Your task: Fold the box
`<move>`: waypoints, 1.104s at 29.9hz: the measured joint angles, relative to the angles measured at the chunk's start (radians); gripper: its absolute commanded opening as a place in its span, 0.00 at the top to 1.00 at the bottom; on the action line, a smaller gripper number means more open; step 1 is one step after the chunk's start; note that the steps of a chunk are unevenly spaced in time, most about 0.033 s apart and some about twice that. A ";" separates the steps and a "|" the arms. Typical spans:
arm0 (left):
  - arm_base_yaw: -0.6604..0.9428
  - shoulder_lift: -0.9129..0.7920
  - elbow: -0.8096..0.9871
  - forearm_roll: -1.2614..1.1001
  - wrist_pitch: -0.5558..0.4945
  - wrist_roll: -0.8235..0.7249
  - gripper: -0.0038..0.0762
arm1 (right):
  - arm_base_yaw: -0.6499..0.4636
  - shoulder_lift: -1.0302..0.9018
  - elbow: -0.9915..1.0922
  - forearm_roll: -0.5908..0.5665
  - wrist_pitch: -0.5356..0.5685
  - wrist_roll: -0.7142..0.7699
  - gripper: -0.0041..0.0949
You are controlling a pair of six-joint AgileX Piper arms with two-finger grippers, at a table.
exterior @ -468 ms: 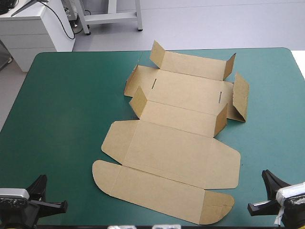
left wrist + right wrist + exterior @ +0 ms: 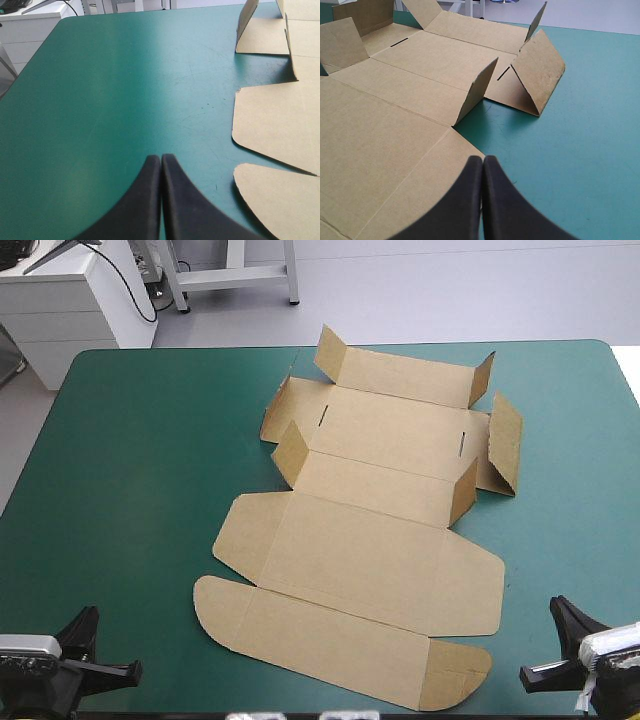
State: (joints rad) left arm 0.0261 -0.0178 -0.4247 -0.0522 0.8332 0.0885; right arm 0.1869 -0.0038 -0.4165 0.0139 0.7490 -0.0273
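Observation:
The brown box [image 2: 370, 540] lies as a cut sheet in the middle of the teal-green table, mostly flat, with several small side flaps standing half raised at its far end. My left gripper [image 2: 100, 660] rests at the near left corner, shut and empty, well left of the sheet; in its wrist view the black fingers [image 2: 150, 200] meet in a point, with the box's rounded near flaps [image 2: 280, 145] off to one side. My right gripper [image 2: 560, 640] sits at the near right corner, shut and empty; its fingers [image 2: 492, 200] point at the box's near right edge [image 2: 395, 150].
Bare teal-green cover [image 2: 130, 470] stretches left of the box and along the right side [image 2: 580, 510]. A raised, folded-over flap [image 2: 537, 75] stands at the box's far right. The table's far edge runs just behind the box.

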 measured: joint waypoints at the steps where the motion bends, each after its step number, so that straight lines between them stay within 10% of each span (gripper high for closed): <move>1: 0.000 0.000 0.000 0.000 0.000 0.000 0.96 | 0.000 0.000 0.000 -0.003 0.000 -0.007 0.98; 11: 0.000 0.000 0.000 0.000 0.000 0.000 0.96 | 0.000 0.063 -0.047 0.094 -0.053 -0.031 0.98; 33: 0.000 0.000 0.000 0.000 0.001 0.000 0.96 | 0.001 1.085 -0.715 0.165 0.092 0.043 0.98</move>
State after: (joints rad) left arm 0.0261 -0.0178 -0.4247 -0.0522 0.8343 0.0885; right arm 0.1880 1.0811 -1.1315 0.1790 0.8414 0.0155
